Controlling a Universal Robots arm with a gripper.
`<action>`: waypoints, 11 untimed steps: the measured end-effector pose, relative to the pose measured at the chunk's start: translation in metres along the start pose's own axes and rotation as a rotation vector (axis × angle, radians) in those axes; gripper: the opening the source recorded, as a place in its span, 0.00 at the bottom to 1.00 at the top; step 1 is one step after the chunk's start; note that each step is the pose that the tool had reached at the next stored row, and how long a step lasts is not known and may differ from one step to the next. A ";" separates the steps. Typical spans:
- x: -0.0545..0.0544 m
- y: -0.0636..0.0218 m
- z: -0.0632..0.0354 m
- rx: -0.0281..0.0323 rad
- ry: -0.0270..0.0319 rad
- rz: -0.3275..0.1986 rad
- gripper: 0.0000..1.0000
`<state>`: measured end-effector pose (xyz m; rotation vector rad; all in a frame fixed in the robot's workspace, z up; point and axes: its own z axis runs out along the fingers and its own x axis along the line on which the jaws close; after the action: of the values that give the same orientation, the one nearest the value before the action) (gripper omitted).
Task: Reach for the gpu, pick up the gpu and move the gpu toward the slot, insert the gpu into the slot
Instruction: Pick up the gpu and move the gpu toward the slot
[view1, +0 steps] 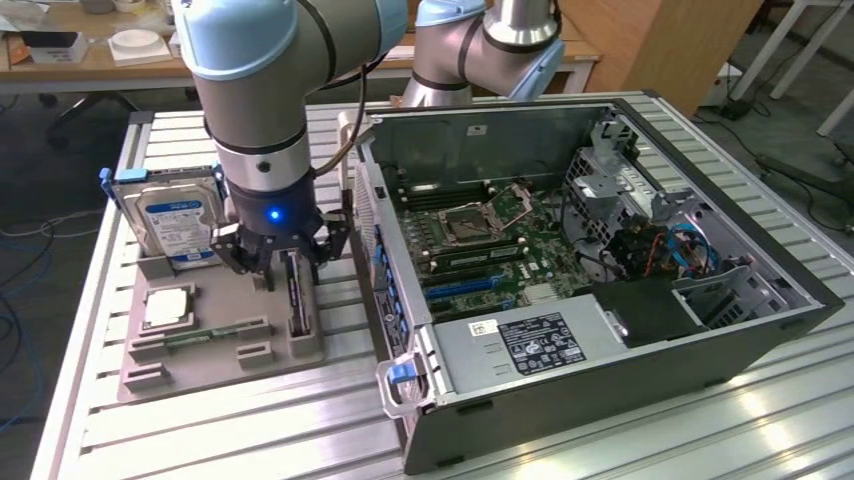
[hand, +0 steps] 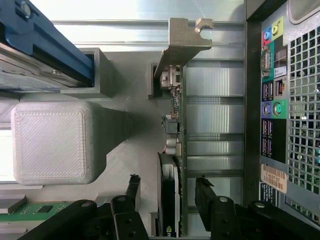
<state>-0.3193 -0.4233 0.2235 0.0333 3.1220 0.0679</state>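
Ports (hand: 272, 107) on the rear panel of the computer case (hand: 300, 150), coloured jacks among them, show close up from the wrist view. Just beside that panel the gpu (hand: 176, 145) stands on its long edge in a groove of the grey fixture tray (hand: 125, 150). The same view shows the card's metal bracket (hand: 182, 42) at the end away from the gripper, and a gap on each side of the card. The gripper (hand: 168, 178) is open, with one of its black fingers (hand: 134, 186) on either side of the gpu and neither touching it. A blue-edged hard drive (hand: 45, 45) and a green memory stick (hand: 30, 210) sit on the side of the card away from the case.

The exterior view gives the wider layout. The fixture tray (view1: 267, 365) lies on a slatted table (view1: 200, 430), to the exterior view's left of the open case (view1: 601, 370). The gripper (view1: 290, 262) is down at the tray and straddles the gpu (view1: 296, 300), whose near end runs out below the fingers. The hard drive (view1: 180, 220) stands upright farther to the exterior view's left. A square processor chip (view1: 167, 308) and the memory stick (view1: 214, 335) lie nearer.

Inside the case lies the green motherboard (view1: 514, 240) with its processor socket (view1: 474, 215). The slot (view1: 462, 285), a long blue strip, is close to the case's left wall. That wall stands between the slot and the gpu.
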 end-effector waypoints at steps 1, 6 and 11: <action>0.000 0.0000 0.0000 0.0000 0.0000 0.000 0.56; 0.000 0.0000 0.0000 0.0000 0.0000 0.000 0.47; 0.000 0.0000 0.0000 0.0000 0.0000 0.000 0.46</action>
<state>-0.3193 -0.4233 0.2235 0.0333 3.1220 0.0679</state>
